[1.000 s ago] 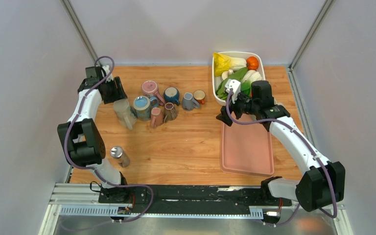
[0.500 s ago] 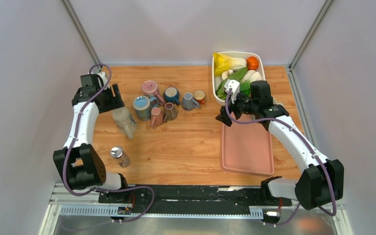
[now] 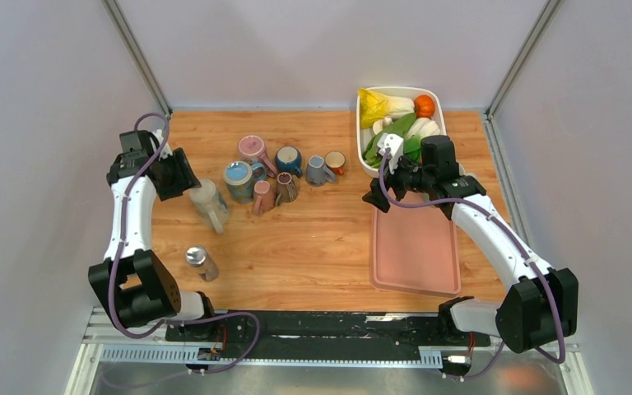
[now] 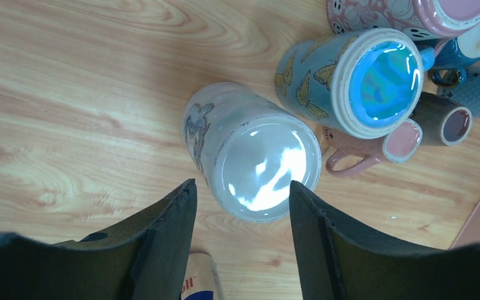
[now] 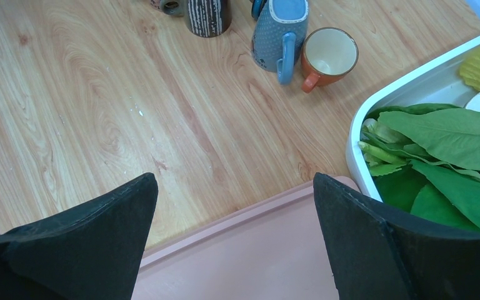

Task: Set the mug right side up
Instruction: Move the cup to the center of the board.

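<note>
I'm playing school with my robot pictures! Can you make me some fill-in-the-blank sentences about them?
The left gripper hangs over the white mug with its jaws ___.
The tray near the right gripper is ___.
The bin holding the leafy greens is ___.
The dotted mug beside the small orange mug is coloured ___.
Missing words: open; pink; white; blue.
</note>
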`<state>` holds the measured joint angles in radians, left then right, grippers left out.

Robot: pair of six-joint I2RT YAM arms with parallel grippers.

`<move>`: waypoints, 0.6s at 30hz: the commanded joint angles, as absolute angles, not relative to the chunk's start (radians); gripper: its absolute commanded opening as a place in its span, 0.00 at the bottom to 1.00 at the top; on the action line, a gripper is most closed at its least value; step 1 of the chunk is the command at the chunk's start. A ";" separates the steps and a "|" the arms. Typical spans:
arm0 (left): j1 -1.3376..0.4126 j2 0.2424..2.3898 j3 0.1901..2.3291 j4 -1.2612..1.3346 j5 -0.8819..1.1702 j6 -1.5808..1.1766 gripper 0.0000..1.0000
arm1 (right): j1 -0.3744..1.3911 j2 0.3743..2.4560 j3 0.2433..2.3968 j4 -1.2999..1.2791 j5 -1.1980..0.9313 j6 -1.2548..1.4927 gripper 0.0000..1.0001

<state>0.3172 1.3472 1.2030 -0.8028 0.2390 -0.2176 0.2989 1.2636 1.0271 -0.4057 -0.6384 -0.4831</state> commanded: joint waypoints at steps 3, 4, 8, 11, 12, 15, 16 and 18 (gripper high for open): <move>0.328 1.405 1.220 -0.748 0.311 -0.161 0.61 | 0.301 1.253 1.051 -0.379 -0.664 -0.462 1.00; 0.328 1.412 1.221 -0.741 0.309 -0.153 0.60 | 0.302 1.253 1.050 -0.380 -0.666 -0.461 1.00; 0.329 1.457 1.221 -0.720 0.331 -0.120 0.54 | 0.301 1.250 1.044 -0.382 -0.667 -0.456 1.00; 0.328 1.477 1.223 -0.709 0.351 -0.090 0.50 | 0.302 1.247 1.042 -0.382 -0.661 -0.457 1.00; 0.329 1.482 1.221 -0.709 0.367 -0.072 0.47 | 0.301 1.245 1.042 -0.382 -0.657 -0.458 1.00; 0.329 1.483 1.211 -0.712 0.398 -0.034 0.44 | 0.302 1.243 1.037 -0.382 -0.653 -0.461 1.00; 0.328 1.478 1.202 -0.713 0.409 -0.015 0.43 | 0.302 1.243 1.036 -0.383 -0.652 -0.460 1.00; 0.328 1.469 1.187 -0.717 0.422 0.013 0.41 | 0.302 1.245 1.036 -0.383 -0.655 -0.462 1.00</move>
